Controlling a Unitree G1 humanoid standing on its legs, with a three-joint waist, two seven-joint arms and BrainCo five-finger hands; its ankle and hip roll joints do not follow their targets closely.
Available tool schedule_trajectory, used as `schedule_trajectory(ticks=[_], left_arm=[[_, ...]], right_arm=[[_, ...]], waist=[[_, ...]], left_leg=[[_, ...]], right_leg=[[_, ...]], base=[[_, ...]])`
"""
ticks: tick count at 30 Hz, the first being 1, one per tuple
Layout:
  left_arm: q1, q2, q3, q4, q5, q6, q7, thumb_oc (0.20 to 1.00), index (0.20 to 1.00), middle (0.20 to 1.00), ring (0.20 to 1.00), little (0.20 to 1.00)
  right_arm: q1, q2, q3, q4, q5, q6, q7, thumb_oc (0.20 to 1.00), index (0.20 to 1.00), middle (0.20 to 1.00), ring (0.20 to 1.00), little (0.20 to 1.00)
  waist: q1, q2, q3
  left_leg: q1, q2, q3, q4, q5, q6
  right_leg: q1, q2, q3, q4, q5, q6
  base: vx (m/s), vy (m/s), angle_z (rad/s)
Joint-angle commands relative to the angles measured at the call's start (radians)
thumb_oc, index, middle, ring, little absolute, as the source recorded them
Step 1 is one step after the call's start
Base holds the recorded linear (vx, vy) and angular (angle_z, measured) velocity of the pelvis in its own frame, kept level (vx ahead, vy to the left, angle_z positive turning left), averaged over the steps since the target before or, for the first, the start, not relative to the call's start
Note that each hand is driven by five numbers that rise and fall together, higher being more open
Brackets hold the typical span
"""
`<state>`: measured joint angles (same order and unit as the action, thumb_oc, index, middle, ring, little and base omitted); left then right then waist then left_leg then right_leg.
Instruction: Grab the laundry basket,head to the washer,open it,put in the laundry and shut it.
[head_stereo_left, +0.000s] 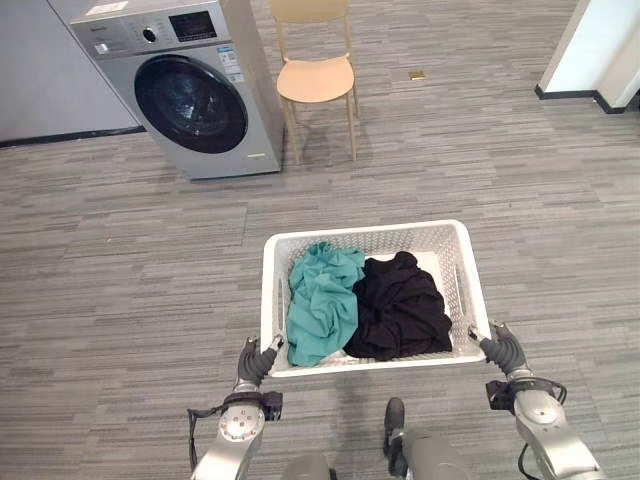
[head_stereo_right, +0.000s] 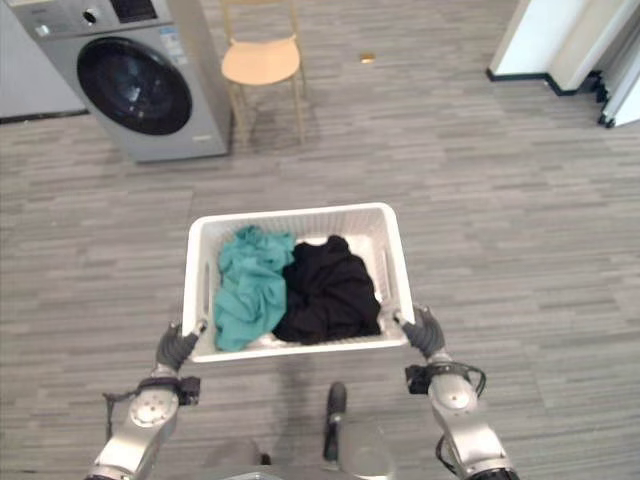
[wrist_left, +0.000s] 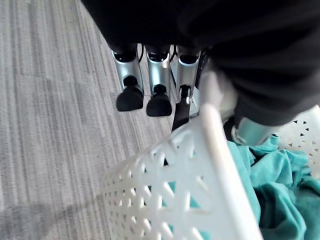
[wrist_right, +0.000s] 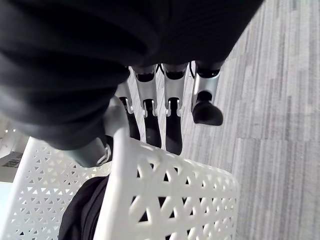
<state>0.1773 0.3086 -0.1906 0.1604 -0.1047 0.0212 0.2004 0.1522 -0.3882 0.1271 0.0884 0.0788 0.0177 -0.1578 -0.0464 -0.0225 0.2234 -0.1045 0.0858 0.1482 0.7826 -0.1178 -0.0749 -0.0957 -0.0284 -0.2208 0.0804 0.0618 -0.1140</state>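
Note:
I hold a white lattice laundry basket in front of me, one hand at each near corner. My left hand grips the near left corner, its fingers down the outer wall and its thumb over the rim. My right hand clasps the near right corner in the same way, fingers outside the wall. Inside lie a teal garment on the left and a black garment on the right. The silver washer stands far ahead to the left with its round dark door closed.
A light wooden chair stands just right of the washer. A white wall corner with dark skirting is at the far right. A small brass plate lies on the grey plank floor beyond the chair.

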Motion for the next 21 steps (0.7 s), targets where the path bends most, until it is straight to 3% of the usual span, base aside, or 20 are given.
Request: schedule_trajectory(ticks=[1, 2, 5, 6, 8, 11, 12, 13, 14, 15, 18, 19, 20, 21], left_arm=[[0.027, 0.053, 0.060, -0.132, -0.056, -0.102, -0.038, 0.200, 0.200, 0.200, 0.200, 0.200], [0.028, 0.053, 0.060, -0.132, -0.056, -0.102, -0.038, 0.200, 0.200, 0.200, 0.200, 0.200], [0.043, 0.047, 0.070, -0.141, -0.047, -0.100, -0.044, 0.200, 0.200, 0.200, 0.200, 0.200], [0.045, 0.045, 0.076, -0.143, -0.046, -0.099, -0.043, 0.200, 0.200, 0.200, 0.200, 0.200], [0.058, 0.044, 0.091, -0.145, -0.042, -0.098, -0.050, 0.200, 0.200, 0.200, 0.200, 0.200], [0.065, 0.048, 0.087, -0.142, -0.036, -0.095, -0.050, 0.200, 0.200, 0.200, 0.200, 0.200], [0.059, 0.054, 0.084, -0.139, -0.041, -0.096, -0.049, 0.200, 0.200, 0.200, 0.200, 0.200], [0.044, 0.074, 0.074, -0.133, -0.047, -0.092, -0.046, 0.200, 0.200, 0.200, 0.200, 0.200], [0.043, 0.074, 0.074, -0.133, -0.047, -0.092, -0.046, 0.200, 0.200, 0.200, 0.200, 0.200], [0.032, 0.093, 0.072, -0.128, -0.040, -0.090, -0.035, 0.200, 0.200, 0.200, 0.200, 0.200], [0.018, 0.105, 0.073, -0.126, -0.042, -0.089, -0.033, 0.200, 0.200, 0.200, 0.200, 0.200], [0.021, 0.114, 0.081, -0.132, -0.048, -0.093, -0.034, 0.200, 0.200, 0.200, 0.200, 0.200], [0.022, 0.114, 0.083, -0.134, -0.049, -0.092, -0.035, 0.200, 0.200, 0.200, 0.200, 0.200], [0.037, 0.112, 0.090, -0.138, -0.054, -0.090, -0.038, 0.200, 0.200, 0.200, 0.200, 0.200]], right_arm=[[-0.020, -0.015, -0.063, -0.082, 0.103, -0.105, 0.006, 0.200, 0.200, 0.200, 0.200, 0.200], [-0.020, -0.015, -0.062, -0.082, 0.103, -0.105, 0.006, 0.200, 0.200, 0.200, 0.200, 0.200], [-0.025, -0.008, -0.063, -0.068, 0.088, -0.103, 0.002, 0.200, 0.200, 0.200, 0.200, 0.200], [-0.027, -0.007, -0.067, -0.065, 0.081, -0.104, -0.002, 0.200, 0.200, 0.200, 0.200, 0.200], [-0.029, 0.006, -0.058, -0.070, 0.076, -0.098, 0.018, 0.200, 0.200, 0.200, 0.200, 0.200], [-0.028, 0.016, -0.047, -0.071, 0.064, -0.102, 0.023, 0.200, 0.200, 0.200, 0.200, 0.200], [-0.032, 0.021, -0.044, -0.068, 0.066, -0.101, 0.022, 0.200, 0.200, 0.200, 0.200, 0.200], [-0.033, 0.031, -0.038, -0.073, 0.058, -0.099, 0.033, 0.200, 0.200, 0.200, 0.200, 0.200], [-0.034, 0.031, -0.038, -0.073, 0.058, -0.099, 0.033, 0.200, 0.200, 0.200, 0.200, 0.200], [-0.037, 0.040, -0.031, -0.077, 0.055, -0.108, 0.032, 0.200, 0.200, 0.200, 0.200, 0.200], [-0.044, 0.042, -0.025, -0.077, 0.057, -0.103, 0.042, 0.200, 0.200, 0.200, 0.200, 0.200], [-0.049, 0.041, -0.025, -0.075, 0.059, -0.102, 0.041, 0.200, 0.200, 0.200, 0.200, 0.200], [-0.049, 0.040, -0.024, -0.075, 0.059, -0.101, 0.041, 0.200, 0.200, 0.200, 0.200, 0.200], [-0.049, 0.039, -0.024, -0.073, 0.062, -0.095, 0.041, 0.200, 0.200, 0.200, 0.200, 0.200]], waist=[[0.055, -0.014, -0.017], [0.056, -0.017, -0.015], [0.083, 0.003, -0.023], [0.089, -0.003, -0.032], [0.114, 0.003, -0.055], [0.131, -0.007, -0.077], [0.137, -0.019, -0.078], [0.130, -0.041, -0.077], [0.133, -0.039, -0.079], [0.112, -0.042, -0.072], [0.090, -0.032, -0.063], [0.077, -0.019, -0.055], [0.072, -0.016, -0.052], [0.061, -0.010, -0.041]], left_leg=[[-0.116, -0.015, 0.095, -0.493, 0.103, 0.045], [-0.106, -0.020, 0.098, -0.507, 0.110, 0.045], [-0.134, -0.022, 0.121, -0.764, 0.214, 0.021], [-0.146, -0.023, 0.132, -0.802, 0.209, 0.014], [-0.144, -0.013, 0.137, -0.787, 0.253, 0.030], [-0.147, -0.022, 0.122, -0.738, 0.257, 0.047], [-0.152, -0.031, 0.110, -0.708, 0.246, 0.052], [-0.127, -0.055, 0.099, -0.675, 0.194, 0.083], [-0.131, -0.051, 0.101, -0.676, 0.197, 0.083], [-0.069, -0.073, 0.093, -0.675, 0.143, 0.112], [0.009, -0.075, 0.089, -0.701, 0.108, 0.119], [0.088, -0.080, 0.077, -0.730, 0.063, 0.113], [0.086, -0.076, 0.081, -0.732, 0.072, 0.114], [0.142, -0.086, 0.059, -0.739, 0.035, 0.110]], right_leg=[[0.157, -0.021, 0.005, -0.085, -0.129, 0.199], [0.159, -0.025, 0.006, -0.084, -0.131, 0.200], [0.242, 0.007, 0.017, -0.086, -0.184, 0.208], [0.281, 0.005, 0.028, -0.087, -0.213, 0.213], [0.328, 0.013, 0.057, -0.066, -0.238, 0.215], [0.344, -0.010, 0.074, -0.035, -0.245, 0.227], [0.340, -0.031, 0.082, -0.002, -0.213, 0.240], [0.291, -0.069, 0.105, 0.159, -0.108, 0.282], [0.286, -0.066, 0.108, 0.159, -0.105, 0.281], [0.193, -0.079, 0.131, 0.302, -0.024, 0.300], [0.105, -0.084, 0.094, 0.291, -0.039, 0.287], [0.016, -0.089, 0.034, 0.236, -0.079, 0.276], [0.015, -0.087, 0.021, 0.236, -0.075, 0.267], [-0.033, -0.090, -0.006, 0.168, -0.097, 0.271]], base=[[0.47, 0.058, -0.22], [0.51, 0.083, -0.13], [0.49, 0.062, -0.25], [0.57, 0.076, -0.22], [0.62, 0.123, -0.23], [0.50, 0.148, -0.56], [0.43, 0.183, -0.49], [0.42, 0.182, -0.31], [0.57, 0.272, -0.27], [0.27, 0.141, 0.06], [0.49, 0.163, -0.09], [0.35, 0.074, 0.06], [0.67, 0.117, 0.00], [0.38, 0.011, 0.09]])
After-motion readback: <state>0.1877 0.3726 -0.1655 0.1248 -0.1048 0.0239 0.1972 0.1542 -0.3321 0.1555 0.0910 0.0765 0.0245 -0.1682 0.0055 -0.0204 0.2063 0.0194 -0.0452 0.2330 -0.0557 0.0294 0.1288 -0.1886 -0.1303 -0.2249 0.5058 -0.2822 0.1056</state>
